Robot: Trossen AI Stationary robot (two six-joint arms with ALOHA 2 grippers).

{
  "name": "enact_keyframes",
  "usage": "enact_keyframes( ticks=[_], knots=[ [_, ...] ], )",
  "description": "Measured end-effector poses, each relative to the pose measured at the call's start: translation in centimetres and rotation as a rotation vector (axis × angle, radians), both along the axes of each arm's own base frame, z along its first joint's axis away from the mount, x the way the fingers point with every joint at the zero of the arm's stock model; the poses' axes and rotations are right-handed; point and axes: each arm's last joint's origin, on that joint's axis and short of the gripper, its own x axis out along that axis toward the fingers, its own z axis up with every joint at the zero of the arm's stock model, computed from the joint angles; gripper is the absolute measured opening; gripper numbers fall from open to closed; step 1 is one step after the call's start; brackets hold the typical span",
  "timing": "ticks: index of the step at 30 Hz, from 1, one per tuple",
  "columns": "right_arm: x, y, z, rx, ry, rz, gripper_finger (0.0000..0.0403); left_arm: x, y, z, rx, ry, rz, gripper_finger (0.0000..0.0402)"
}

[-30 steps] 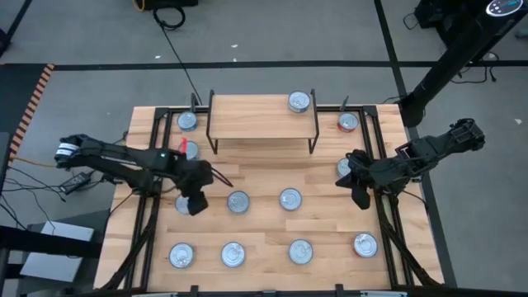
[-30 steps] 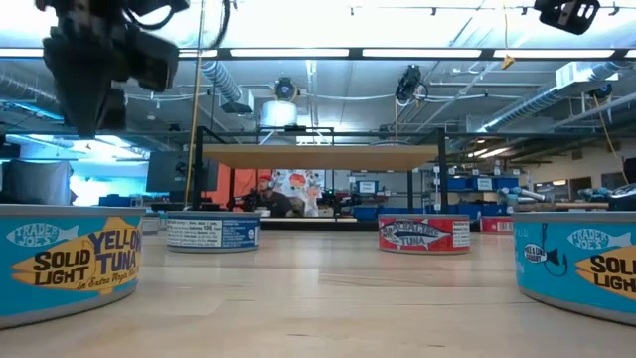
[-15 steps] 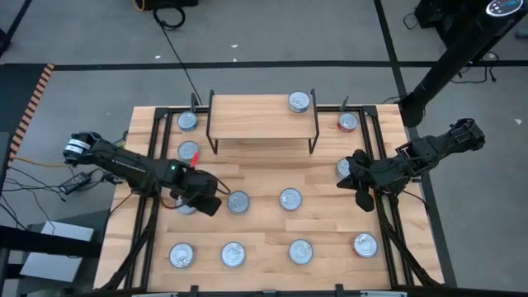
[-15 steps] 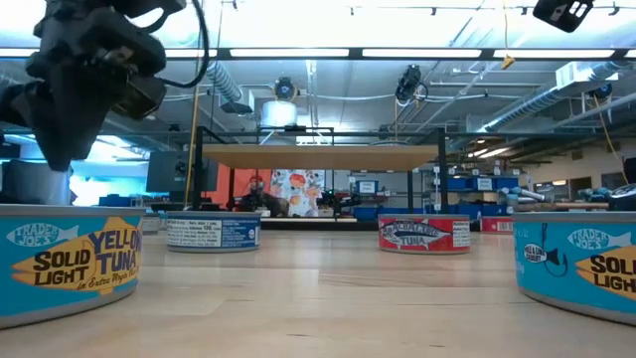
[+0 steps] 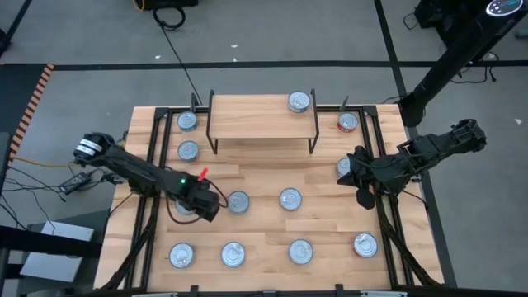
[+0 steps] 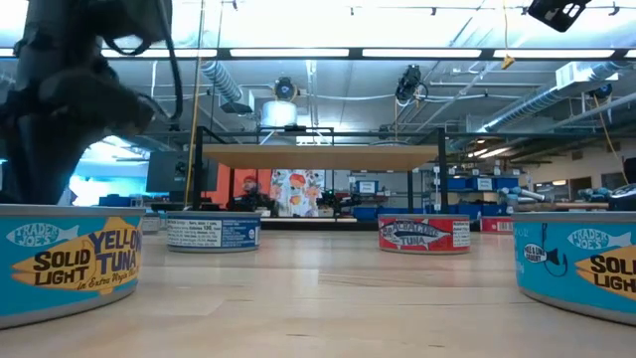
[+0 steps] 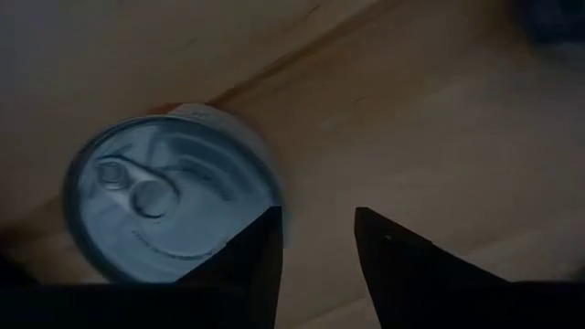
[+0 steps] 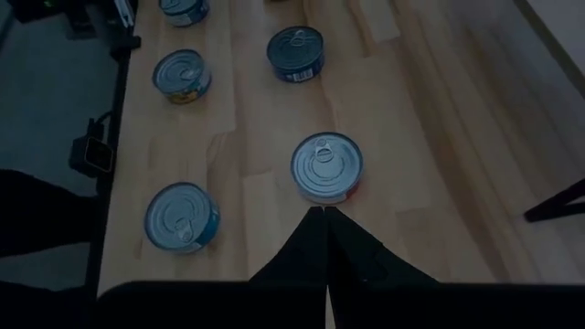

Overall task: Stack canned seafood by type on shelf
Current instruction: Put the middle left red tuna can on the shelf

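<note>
Stock on shelf: 1 tin, far right end. Remaining tins lie loose on the bench; stacking barely begun.
My left hand: part spread, poised over a left-side tin, not gripping.
My right hand: pressed together, idle at right.
Labels legible: near-left tin "TRADER JOE'S SOLID LIGHT YELLOWFIN TUNA".

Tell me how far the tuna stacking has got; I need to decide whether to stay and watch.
Barely begun. One can sits on the shelf, nothing stacked on it. The left hand hovers, fingers apart, over a can on the table's left side, not yet gripping. The right hand waits shut at the right edge. The other cans, such as one mid-table, remain spread over the table.
</note>
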Motion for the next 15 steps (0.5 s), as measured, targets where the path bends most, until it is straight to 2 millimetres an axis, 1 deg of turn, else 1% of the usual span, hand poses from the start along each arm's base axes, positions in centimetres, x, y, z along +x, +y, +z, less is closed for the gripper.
enact_keyframes(
  ticks=[6,9,12,15],
  knots=[
    [0.01,-0.05,0.01,-0.014,-0.005,-0.014,0.0005,-0.10,0.01,-0.89,0.041,0.078,-0.054,0.0142],
    [0.03,-0.09,0.01,-0.023,-0.009,-0.021,0.0005,0.04,-0.04,-1.05,0.041,0.080,-0.072,0.0133],
    [0.03,-0.09,0.02,-0.025,-0.009,-0.021,0.0005,0.20,-0.16,-1.07,0.026,0.066,-0.083,0.0108],
    [0.04,-0.13,0.02,-0.036,-0.014,-0.033,0.0005,0.38,-0.29,-1.06,0.016,0.045,-0.098,0.0071]
  ],
)
